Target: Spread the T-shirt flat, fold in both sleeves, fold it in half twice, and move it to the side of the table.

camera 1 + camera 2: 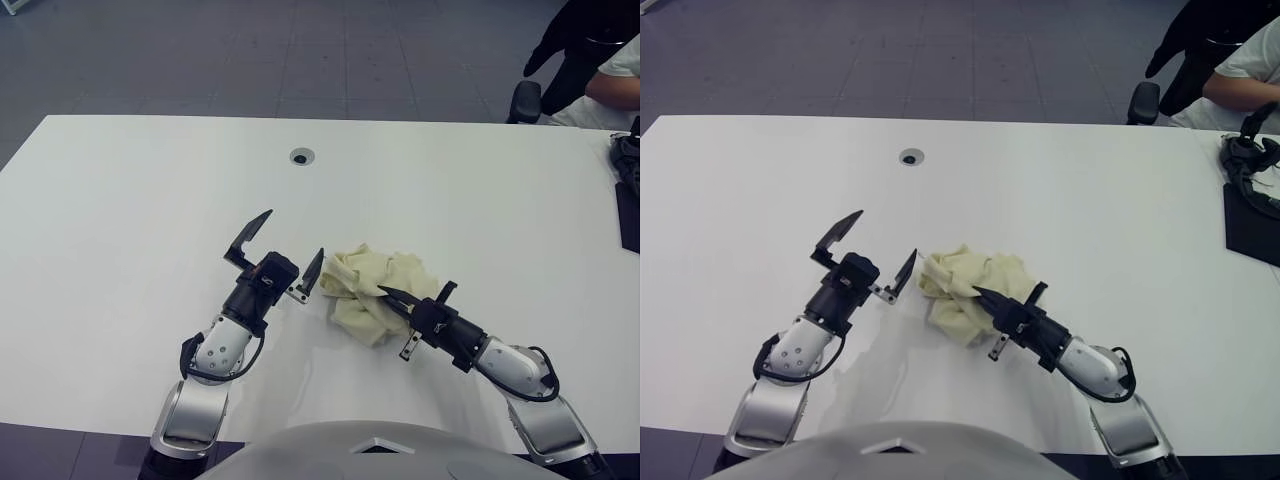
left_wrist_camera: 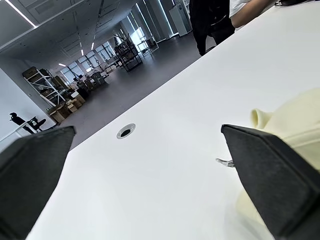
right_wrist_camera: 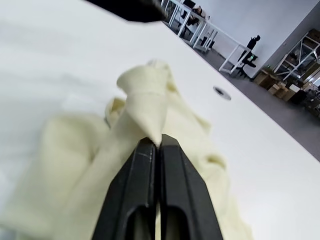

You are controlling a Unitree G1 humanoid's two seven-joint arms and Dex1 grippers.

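A cream T-shirt (image 1: 370,285) lies crumpled in a heap on the white table (image 1: 140,200), about midway between the front and back edges and a little right of centre. My left gripper (image 1: 290,240) stands open just left of the heap, its nearer finger (image 1: 314,270) close to the cloth edge and nothing between its fingers. In the left wrist view the T-shirt (image 2: 295,120) bulges behind one finger (image 2: 270,170). My right gripper (image 3: 157,145) is shut on a raised fold of the T-shirt (image 3: 150,100), at the heap's front right side (image 1: 385,292).
A round cable hole (image 1: 301,156) sits in the table toward the back. Black gear (image 1: 1250,195) lies at the table's far right edge, beside a seated person's arm (image 1: 1240,75). Bare tabletop stretches left and behind the heap.
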